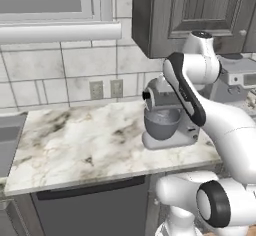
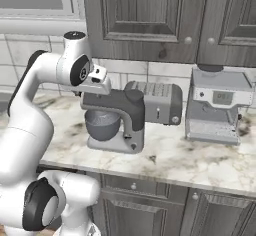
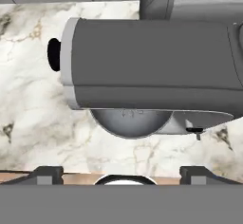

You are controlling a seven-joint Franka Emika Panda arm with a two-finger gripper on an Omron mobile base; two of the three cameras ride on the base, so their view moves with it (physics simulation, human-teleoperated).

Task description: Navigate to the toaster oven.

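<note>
The hand is spread wide and empty: its two dark fingertips sit far apart at the bottom of the hand view with nothing between them. It hangs over the stand mixer, looking down on the grey head, with the mixer's bowl just under that head at 6 o'clock.

In the right base view the hand hovers just above the mixer's head at about 11 o'clock of the mixer's body. At 3 o'clock of the mixer, just beside it, stands a grey slotted toaster. Farther along at 3 o'clock is a coffee machine. All three rest on the marble surface under dark wall cabinets. In the left base view a sink lies at 9 o'clock, well apart from the mixer.

Where the toaster oven stands I cannot tell from here; none of these appliances matches it, so the base likely has more driving to do.

As a judgement, such an oven would be heavy, stiff and boxy, with a breakable glass door. It is not something to lift. The task needs no hold on it; if one were needed, the door handle would be the place.
</note>
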